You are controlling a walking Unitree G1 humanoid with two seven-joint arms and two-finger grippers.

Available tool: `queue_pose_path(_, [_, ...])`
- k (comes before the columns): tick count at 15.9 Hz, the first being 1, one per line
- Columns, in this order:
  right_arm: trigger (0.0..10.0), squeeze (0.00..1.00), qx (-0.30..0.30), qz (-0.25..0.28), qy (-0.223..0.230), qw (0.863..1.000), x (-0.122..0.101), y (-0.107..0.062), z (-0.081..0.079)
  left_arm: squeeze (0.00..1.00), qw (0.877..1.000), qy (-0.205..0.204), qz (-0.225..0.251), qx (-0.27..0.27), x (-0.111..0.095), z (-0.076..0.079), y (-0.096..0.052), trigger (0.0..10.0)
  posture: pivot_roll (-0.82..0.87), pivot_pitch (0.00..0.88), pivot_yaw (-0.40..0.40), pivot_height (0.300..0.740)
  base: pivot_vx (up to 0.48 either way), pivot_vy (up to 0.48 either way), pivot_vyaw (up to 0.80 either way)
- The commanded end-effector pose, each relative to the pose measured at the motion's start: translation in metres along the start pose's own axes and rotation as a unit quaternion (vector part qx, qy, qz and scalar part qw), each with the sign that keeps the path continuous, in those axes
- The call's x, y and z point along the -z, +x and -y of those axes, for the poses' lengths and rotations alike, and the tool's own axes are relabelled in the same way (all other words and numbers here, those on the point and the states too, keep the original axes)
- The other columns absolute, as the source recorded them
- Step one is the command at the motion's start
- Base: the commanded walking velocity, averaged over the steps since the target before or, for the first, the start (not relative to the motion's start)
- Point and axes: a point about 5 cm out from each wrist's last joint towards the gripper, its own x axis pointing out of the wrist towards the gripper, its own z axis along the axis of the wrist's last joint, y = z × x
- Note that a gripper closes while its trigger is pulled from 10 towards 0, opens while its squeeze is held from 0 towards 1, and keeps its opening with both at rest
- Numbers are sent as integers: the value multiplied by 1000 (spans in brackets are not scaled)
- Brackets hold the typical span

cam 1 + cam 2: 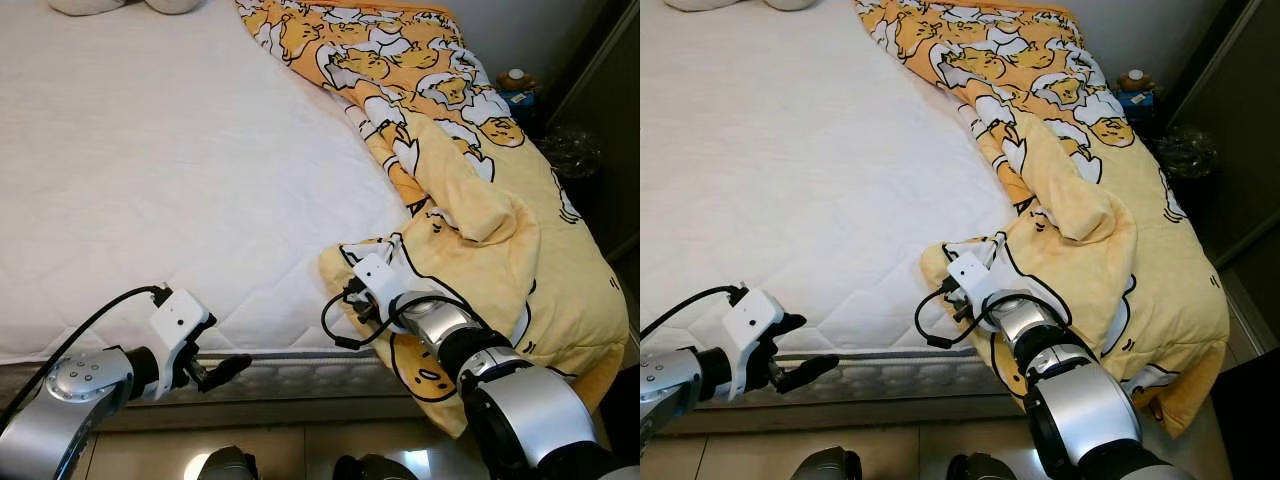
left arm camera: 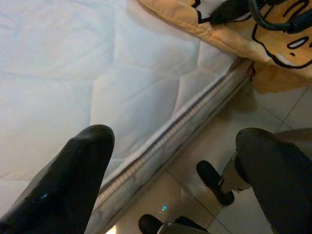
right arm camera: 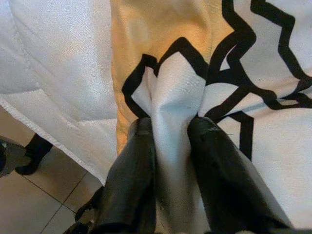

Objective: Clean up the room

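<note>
So the right gripper (image 3: 170, 131) has its two black fingers (image 3: 134, 161) pinched on a fold of the blanket (image 1: 470, 200), right at that blanket's near corner by the foot edge of the mattress (image 1: 150, 180); in the right wrist view the white-and-black-outlined cloth is bunched up between the fingers, so that's a firm grasp on fabric; in the head view that spot sits at about 5 o'clock, with the silver arm coming in from the lower right.

The blanket itself is yellow with a cartoon egg print; it's heaped along the right side of the bed, running from about 12 o'clock down to 4 o'clock, and its far side spills over the bed's right edge; most of the white quilted mattress is bare.

The left gripper (image 1: 222, 371) is at about 7 o'clock, just off the near edge of the mattress beside the zipper seam; its fingers (image 2: 73, 180) are spread wide apart with nothing between them; the left wrist view looks past them at the mattress edge and the tiled floor (image 2: 273, 117).

A small bottle (image 1: 516, 78) sits at about 2 o'clock, past the bed.
</note>
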Motion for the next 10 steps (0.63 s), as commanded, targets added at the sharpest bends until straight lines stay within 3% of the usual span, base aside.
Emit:
queue_pose_path(1, [0,0,0,-7,8,1000,8,-1,2,0,1000,2,-4,-1,0,-1,2,10000,131,102,-81,740,0,0,0])
queue_pose_path(8, [0,0,-13,6,53,998,15,-4,7,0,998,-2,13,-63,-2,-19,0,10000,116,66,-75,740,0,0,0])
queue_pose_path(10, [0,0,-32,40,88,995,8,-6,11,0,997,-2,19,-71,-4,-24,3,10000,92,53,-76,740,0,0,0])
